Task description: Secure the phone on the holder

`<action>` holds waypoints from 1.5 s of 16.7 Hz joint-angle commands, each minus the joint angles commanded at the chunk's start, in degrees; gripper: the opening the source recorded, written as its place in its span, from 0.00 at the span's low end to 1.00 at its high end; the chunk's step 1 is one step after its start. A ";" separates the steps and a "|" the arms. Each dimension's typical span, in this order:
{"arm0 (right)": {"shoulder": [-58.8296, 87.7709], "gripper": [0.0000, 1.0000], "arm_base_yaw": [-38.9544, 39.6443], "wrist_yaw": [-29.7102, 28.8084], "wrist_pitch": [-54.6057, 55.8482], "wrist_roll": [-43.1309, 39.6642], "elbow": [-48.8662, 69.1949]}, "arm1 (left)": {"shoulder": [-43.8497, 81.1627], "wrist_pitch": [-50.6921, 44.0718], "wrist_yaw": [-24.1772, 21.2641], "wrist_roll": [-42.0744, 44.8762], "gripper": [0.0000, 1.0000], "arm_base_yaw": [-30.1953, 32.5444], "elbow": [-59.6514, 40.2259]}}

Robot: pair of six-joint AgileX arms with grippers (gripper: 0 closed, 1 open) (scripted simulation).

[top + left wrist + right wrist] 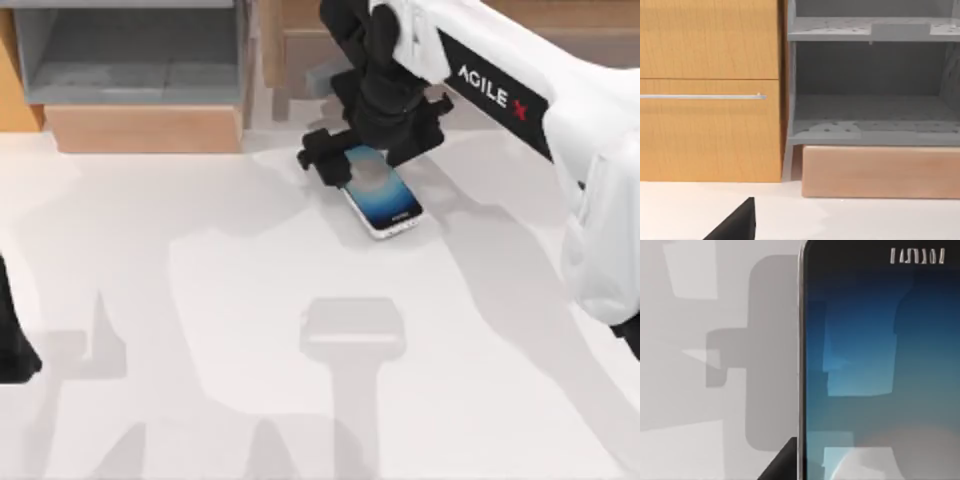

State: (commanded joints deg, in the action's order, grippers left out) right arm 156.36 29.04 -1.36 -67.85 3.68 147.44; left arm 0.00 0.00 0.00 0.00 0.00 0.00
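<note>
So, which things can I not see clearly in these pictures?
- Far end of the slim blue-screened phone: in the top view, the right pincer covers it, so the grip cannot be judged.
- Phone in the right wrist view: cut off by the picture's edges.
- Left pincer: a black corner at the left wrist view's edge; open or shut cannot be told.
- Grey shelf unit: cropped by the top view's edge.

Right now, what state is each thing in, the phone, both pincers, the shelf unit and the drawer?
phone: lying flat on the table, screen up and lit, far end under the right pincer.
right pincer: down over the phone's far end.
left pincer: parked at the table's left edge.
grey shelf unit: open-fronted.
wooden drawer: shut.
</note>
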 joint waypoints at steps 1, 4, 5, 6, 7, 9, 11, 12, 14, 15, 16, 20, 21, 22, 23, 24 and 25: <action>0.00 0.00 0.00 0.00 0.00 0.00 0.00 | 0.00 0.00 0.00 0.00 1.00 0.00 0.00; -2.83 0.00 0.55 2.16 1.45 -0.32 -1.92 | 0.00 0.00 0.00 0.00 1.00 0.00 0.00; -4.70 0.00 0.89 3.62 2.36 -0.61 -3.34 | 0.00 0.00 0.00 0.00 1.00 0.00 0.00; -7.29 0.00 1.23 5.55 3.64 -1.09 -5.44 | 0.00 0.00 0.00 0.00 1.00 0.00 0.00; -10.24 0.00 1.46 7.64 5.18 -1.66 -7.83 | 0.00 0.00 0.00 0.00 1.00 0.00 0.00; -17.49 0.00 1.43 12.28 9.41 -3.17 -13.51 | 0.00 0.00 0.00 0.00 1.00 0.00 0.00; -25.78 0.00 0.76 16.91 15.07 -4.98 -19.71 | 0.00 0.00 0.00 0.00 1.00 0.00 0.00; -29.95 0.00 0.22 19.04 18.16 -5.95 -22.99 | 0.00 0.00 0.00 0.00 1.00 0.00 0.00; -37.87 0.00 -1.40 22.85 24.23 -7.92 -29.90 | 0.00 0.00 0.00 0.00 1.00 0.00 0.00; -41.54 0.00 -2.56 24.49 27.05 -8.87 -33.52 | 0.00 0.00 0.00 0.00 1.00 0.00 0.00; -44.94 0.00 -4.02 25.89 29.68 -9.78 -37.27 | 0.00 0.00 0.00 0.00 1.00 0.00 0.00; -56.50 0.00 -10.14 30.78 38.76 -13.17 -52.13 | 0.00 0.00 0.00 0.00 1.00 0.00 0.00; -59.11 0.00 -11.41 32.15 40.91 -14.01 -55.39 | 0.00 0.00 0.00 0.00 1.00 0.00 0.00; -61.62 0.00 -12.35 33.67 43.12 -14.89 -58.27 | 0.00 0.00 0.00 0.00 1.00 0.00 0.00; -64.08 0.00 -13.15 35.26 45.37 -15.80 -60.98 | 0.00 0.00 0.00 0.00 1.00 0.00 0.00; -66.39 0.00 -13.65 36.98 47.68 -16.78 -63.34 | 0.00 0.00 0.00 0.00 1.00 0.00 0.00; -68.57 0.00 -14.14 38.77 49.97 -17.77 -65.57 | 0.00 0.00 0.00 0.00 1.00 0.00 0.00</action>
State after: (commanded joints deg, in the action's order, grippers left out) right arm 87.79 14.90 37.41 -17.88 -14.09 81.87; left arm 0.00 0.00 0.00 0.00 0.00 0.00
